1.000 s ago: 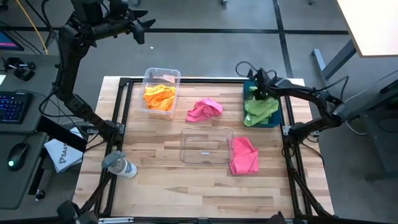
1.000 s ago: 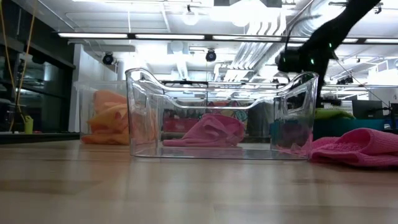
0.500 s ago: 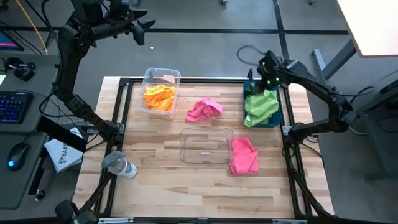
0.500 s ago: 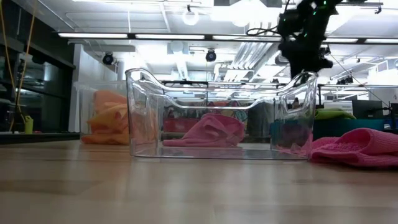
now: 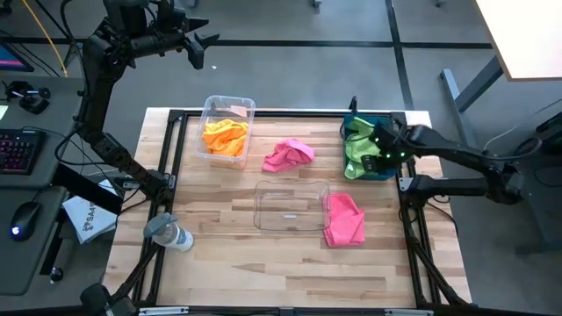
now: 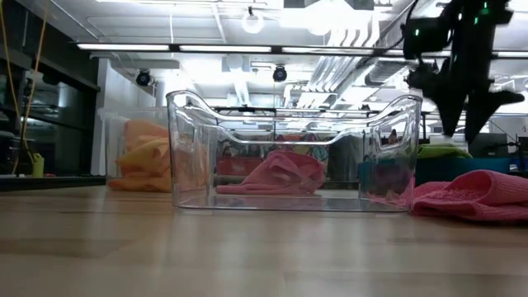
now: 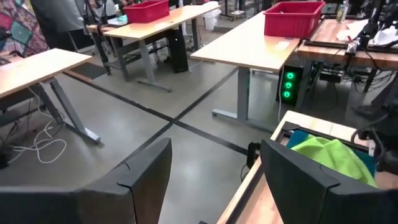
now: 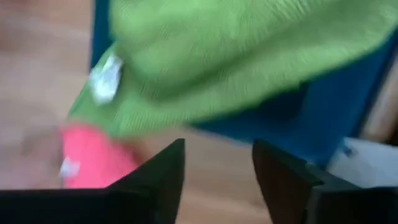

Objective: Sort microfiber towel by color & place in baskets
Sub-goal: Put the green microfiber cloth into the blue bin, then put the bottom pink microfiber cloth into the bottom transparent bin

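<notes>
right claw (image 5: 383, 151) (fingers apart) over floppy green towel (image 5: 360, 149), blue bin (image 5: 389, 168).

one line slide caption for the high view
Right gripper open above the green towel in the blue basket; two pink towels unsorted.

Taking the empty bin (image 5: 291, 206) as the dial's centre, a towel-holding bin (image 5: 226, 130) is sitting at ten o'clock, a loose towel (image 5: 288, 155) at twelve, another (image 5: 344, 219) touching at three, and a third basket (image 5: 379, 171) with its towel (image 5: 358, 151) at two.
</notes>
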Controlling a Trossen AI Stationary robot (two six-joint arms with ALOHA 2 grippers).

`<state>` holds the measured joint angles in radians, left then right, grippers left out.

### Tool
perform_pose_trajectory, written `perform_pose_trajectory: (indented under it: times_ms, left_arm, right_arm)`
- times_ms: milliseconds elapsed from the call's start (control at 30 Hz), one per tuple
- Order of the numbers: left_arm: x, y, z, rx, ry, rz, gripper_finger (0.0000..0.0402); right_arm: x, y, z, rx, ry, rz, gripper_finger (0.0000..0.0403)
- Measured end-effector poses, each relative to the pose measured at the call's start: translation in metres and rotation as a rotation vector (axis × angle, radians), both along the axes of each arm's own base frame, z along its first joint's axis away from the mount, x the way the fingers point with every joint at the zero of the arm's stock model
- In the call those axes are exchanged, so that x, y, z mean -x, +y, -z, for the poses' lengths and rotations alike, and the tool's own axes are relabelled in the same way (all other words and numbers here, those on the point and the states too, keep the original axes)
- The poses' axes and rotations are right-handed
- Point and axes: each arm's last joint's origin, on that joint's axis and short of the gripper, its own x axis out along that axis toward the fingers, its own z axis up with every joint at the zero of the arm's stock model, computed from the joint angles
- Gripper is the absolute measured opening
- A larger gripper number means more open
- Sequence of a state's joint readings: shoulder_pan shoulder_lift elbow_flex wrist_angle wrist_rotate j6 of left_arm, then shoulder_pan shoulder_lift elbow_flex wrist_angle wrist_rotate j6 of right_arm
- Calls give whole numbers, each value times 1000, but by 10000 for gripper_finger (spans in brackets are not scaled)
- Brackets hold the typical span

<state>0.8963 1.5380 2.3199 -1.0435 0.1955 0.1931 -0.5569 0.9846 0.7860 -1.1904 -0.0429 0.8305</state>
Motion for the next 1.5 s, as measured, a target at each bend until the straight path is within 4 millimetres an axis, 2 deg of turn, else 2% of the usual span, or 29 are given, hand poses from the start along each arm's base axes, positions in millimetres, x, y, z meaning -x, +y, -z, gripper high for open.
perform_pose_trajectory:
  times_ms: [133, 233, 300, 367, 500, 567, 767, 900, 1000, 1167, 1300, 1400, 1500]
  left_arm:
    - [0, 0, 0, -28, 21, 8, 234]
    - [0, 0, 0, -41, 31, 13, 234]
    - [0, 0, 0, -44, 34, 14, 234]
    - [0, 0, 0, -49, 38, 15, 234]
    - [0, 0, 0, -51, 41, 6, 234]
    - [1, 1, 0, -54, 46, -14, 234]
    - [1, 1, 0, -55, 50, -31, 234]
    - [1, 1, 0, -56, 49, -31, 234]
    - [1, 1, 0, -55, 49, -31, 234]
    - [1, 1, 0, -55, 48, -31, 234]
    - [1, 1, 0, -47, 41, -35, 234]
    - [1, 1, 0, -47, 42, -34, 234]
    - [1, 1, 0, -44, 45, -34, 234]
  right_arm:
    - [-8, -7, 30, 76, -30, 81, 117]
    - [-12, -10, 46, 61, -2, 97, 67]
    - [-16, -13, 50, 77, 17, 104, 34]
    - [-20, -19, 46, 122, 19, 122, 10]
    - [-28, -34, 25, 278, 20, 150, 14]
    - [-27, -42, 25, 291, 48, 146, 16]
    - [-28, -55, 59, 167, 98, 81, 3]
    - [-31, -56, 74, 99, 136, 56, 18]
    - [-33, -57, 60, 90, 138, 22, 51]
    - [-34, -55, 7, 188, 67, -68, 134]
    - [-26, -47, -29, 152, 46, -143, 211]
    - [-23, -38, -55, 98, -60, -196, 259]
    - [-24, -18, -74, 16, -234, -246, 286]
